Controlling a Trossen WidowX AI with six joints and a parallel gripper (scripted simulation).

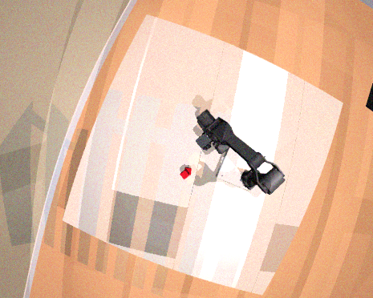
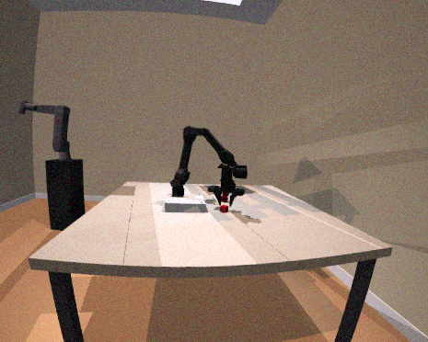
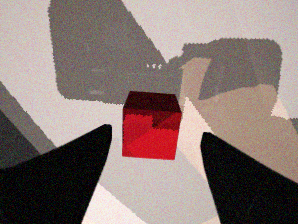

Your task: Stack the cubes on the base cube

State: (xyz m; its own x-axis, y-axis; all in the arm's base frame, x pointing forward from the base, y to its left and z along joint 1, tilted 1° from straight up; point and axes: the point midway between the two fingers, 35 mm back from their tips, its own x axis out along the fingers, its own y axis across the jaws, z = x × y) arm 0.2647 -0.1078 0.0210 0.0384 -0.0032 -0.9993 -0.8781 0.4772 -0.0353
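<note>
One small red cube (image 1: 185, 172) sat on the pale plank table (image 2: 206, 244); a second red cube (image 2: 225, 198) showed between the black arm's jaws (image 2: 225, 200), which stood apart, released, gripping nothing. In the wrist view one red cube (image 3: 151, 125) lay between them, untouched
</note>
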